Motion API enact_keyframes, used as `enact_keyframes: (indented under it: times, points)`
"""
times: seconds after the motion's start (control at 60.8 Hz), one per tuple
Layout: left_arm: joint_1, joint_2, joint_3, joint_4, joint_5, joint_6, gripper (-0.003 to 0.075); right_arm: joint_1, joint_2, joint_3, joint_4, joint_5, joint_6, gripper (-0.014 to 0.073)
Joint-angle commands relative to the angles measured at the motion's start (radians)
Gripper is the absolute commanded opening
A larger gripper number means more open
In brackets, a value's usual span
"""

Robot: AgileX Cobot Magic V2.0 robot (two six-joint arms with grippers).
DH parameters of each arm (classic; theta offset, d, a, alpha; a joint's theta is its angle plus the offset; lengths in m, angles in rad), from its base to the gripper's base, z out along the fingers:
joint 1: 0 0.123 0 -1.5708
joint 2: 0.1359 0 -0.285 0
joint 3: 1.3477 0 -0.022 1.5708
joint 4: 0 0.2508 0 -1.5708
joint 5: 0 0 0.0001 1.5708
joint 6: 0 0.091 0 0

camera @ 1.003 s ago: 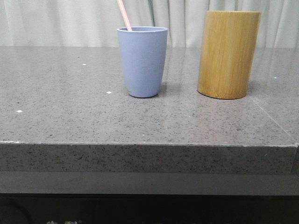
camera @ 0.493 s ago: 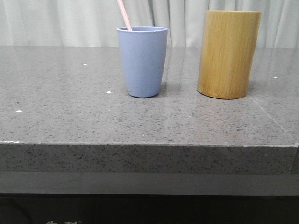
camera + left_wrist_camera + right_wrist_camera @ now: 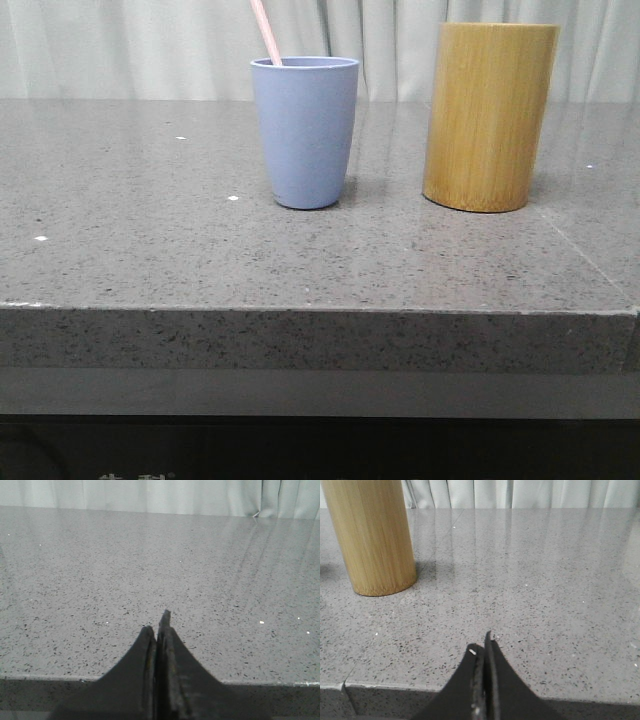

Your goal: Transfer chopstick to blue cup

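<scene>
Nothing has shifted since the earlier frames: chopstick in the cup, both my pincers pressed together.

Out front, the pink chopstick (image 3: 266,32) leans left out of the blue cup (image 3: 305,132), only its upper end showing above the rim. That cup stands upright on the grey counter (image 3: 150,230), and the taller bamboo holder (image 3: 489,117) stands to its right, apart from it. My left pincer (image 3: 158,630) sits low at the counter's near edge, fingers together, holding nothing. My right pincer (image 3: 484,647) is the same, tips touching, with the bamboo holder well ahead on its left.
</scene>
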Motion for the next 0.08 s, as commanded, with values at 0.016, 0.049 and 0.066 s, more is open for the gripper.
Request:
enact_keyframes:
  times: [0.016, 0.049, 0.066]
  points:
    - [0.001, -0.025, 0.008, -0.012, -0.085, -0.009, -0.0019, -0.007, -0.021, -0.005, 0.003, -0.075, -0.007, -0.0117]
    - [0.001, -0.025, 0.008, -0.012, -0.085, -0.009, -0.0019, -0.007, -0.021, -0.005, 0.003, -0.075, -0.007, -0.0117]
    - [0.001, -0.025, 0.008, -0.012, -0.085, -0.009, -0.0019, -0.007, -0.021, -0.005, 0.003, -0.075, -0.007, -0.0117]
